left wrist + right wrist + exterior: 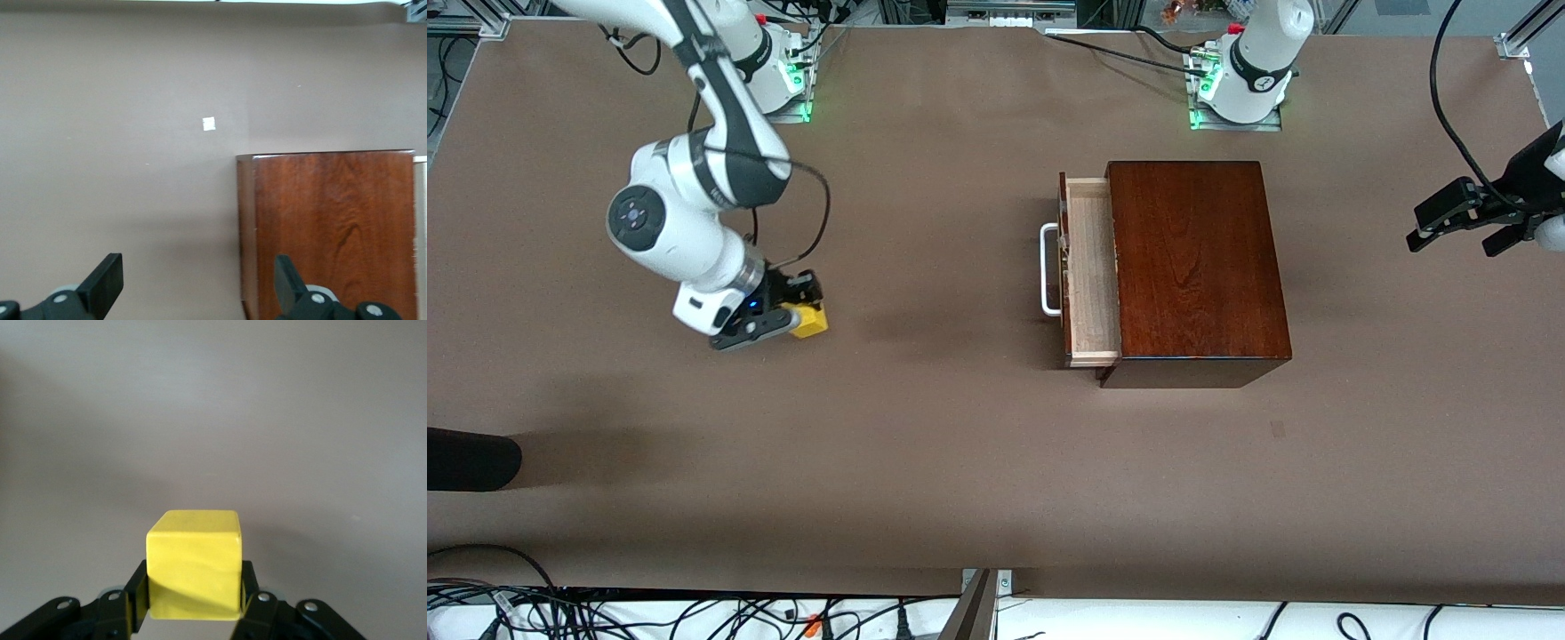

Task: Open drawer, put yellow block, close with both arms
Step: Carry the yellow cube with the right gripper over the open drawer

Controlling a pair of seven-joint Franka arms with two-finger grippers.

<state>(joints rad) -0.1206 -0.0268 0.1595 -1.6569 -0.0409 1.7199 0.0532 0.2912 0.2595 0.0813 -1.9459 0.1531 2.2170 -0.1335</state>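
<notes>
- Right now the yellow block (810,321) is sitting pinched between the right gripper (778,317) fingers, high over the tabletop (960,462) toward the right arm's end.
- Meanwhile the drawer (1089,271) of the wooden box (1192,267) is standing partly open, well apart from the block.
- Carrying it level and releasing over the pale tray should be working best.
- Over the tabletop's edge at its own end, the left gripper (1463,233) is waiting with fingers spread wide.
</notes>
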